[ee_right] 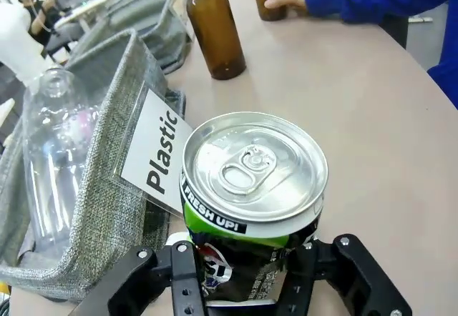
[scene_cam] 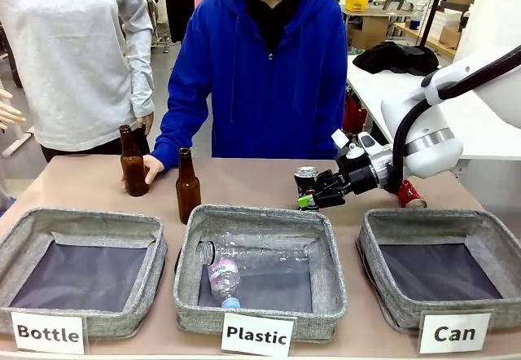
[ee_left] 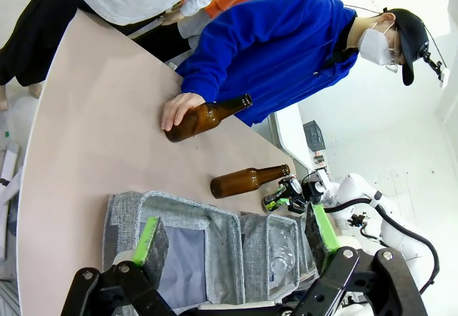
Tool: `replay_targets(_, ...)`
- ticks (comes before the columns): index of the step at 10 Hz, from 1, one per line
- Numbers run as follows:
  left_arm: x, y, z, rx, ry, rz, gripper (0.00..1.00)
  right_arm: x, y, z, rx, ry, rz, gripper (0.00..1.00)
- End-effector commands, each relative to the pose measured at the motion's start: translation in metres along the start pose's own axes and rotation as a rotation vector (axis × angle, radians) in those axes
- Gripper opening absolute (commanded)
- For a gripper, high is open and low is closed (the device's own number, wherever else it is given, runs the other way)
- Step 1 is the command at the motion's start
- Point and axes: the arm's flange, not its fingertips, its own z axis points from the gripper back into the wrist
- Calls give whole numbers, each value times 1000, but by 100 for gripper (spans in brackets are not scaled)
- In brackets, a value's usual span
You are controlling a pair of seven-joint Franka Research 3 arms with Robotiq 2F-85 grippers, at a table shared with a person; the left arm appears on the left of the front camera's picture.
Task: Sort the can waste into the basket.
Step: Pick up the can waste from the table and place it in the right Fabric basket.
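Observation:
The black can with a silver top stands behind the middle bin. My right gripper is shut on its lower body, one finger on each side. The red crushed can lies on the table behind my right wrist, just beyond the far rim of the grey bin labelled "Can", whose dark lining is bare. My left gripper hangs open beside the bins with nothing between its green pads.
A person in blue stands at the far side, one hand on a brown bottle. A second brown bottle stands behind the "Plastic" bin, which holds clear bottles. The "Bottle" bin is at the left.

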Motion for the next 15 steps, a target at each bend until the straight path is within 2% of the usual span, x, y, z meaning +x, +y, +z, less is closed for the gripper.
replay_targets(1, -1, -1, 0, -12, -8, -2, 100, 6, -1, 10, -34, -26, 43, 0)
replay_targets(3, -1, -1, 0, -12, -8, -2, 100, 14, 7, 23, -66, -35, 66, 0)
replay_targets(5, 0, 0, 0, 0, 0, 0, 100, 41, 40, 62, -121, -21, 114, 0)
replay_targets(7, 25, -41, 44, -66, -37, -21, 100, 67, 90, 112, -120, 49, 176, 0)
replay_targets(10, 44, -69, 123, -105, -121, -100, 100, 76, 171, 163, -39, 320, 367, 0)
replay_targets(11, 45, -73, 136, -125, -124, -117, 100, 71, 197, 175, 23, 493, 469, 0)
replay_targets(12, 42, -74, 140, -144, -116, -119, 100, 60, 226, 193, 63, 713, 523, 0)
replay_targets(14, 36, -72, 137, -132, -95, -116, 100, 48, 245, 201, 101, 849, 512, 0)
replay_targets(15, 40, -72, 129, -134, -82, -126, 100, 43, 249, 198, 43, 915, 445, 0)
